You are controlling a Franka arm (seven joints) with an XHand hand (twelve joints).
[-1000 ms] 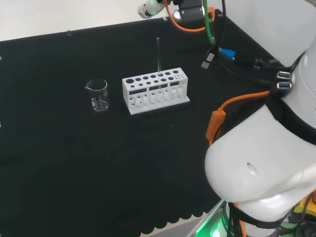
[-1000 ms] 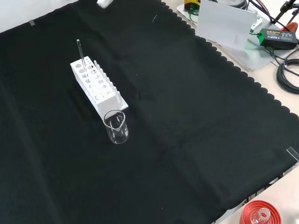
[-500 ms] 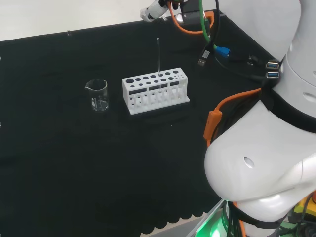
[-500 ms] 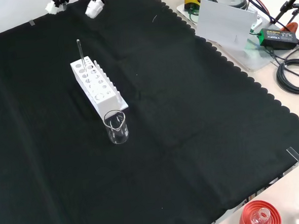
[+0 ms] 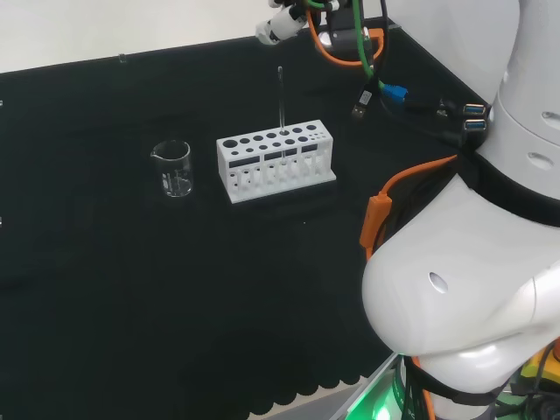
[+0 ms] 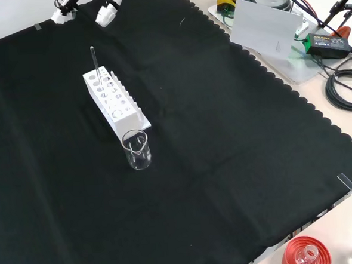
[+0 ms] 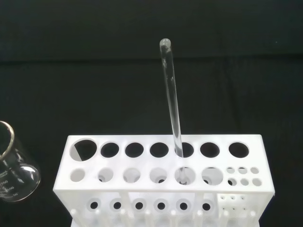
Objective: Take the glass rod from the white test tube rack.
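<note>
The glass rod (image 5: 281, 98) is standing upright in the white test tube rack (image 5: 276, 161), sitting in one of the larger holes of the rack's far row as the wrist view shows it, and rising well above the rack's top. In the front view, the hand (image 6: 108, 7) is hovering beyond the rack at the far edge of the tabletop (image 6: 224, 135), its white-tipped fingers (image 6: 60, 10) spread apart and holding nothing. A clear beaker (image 5: 172, 168) is standing just beside the rack's end
</note>
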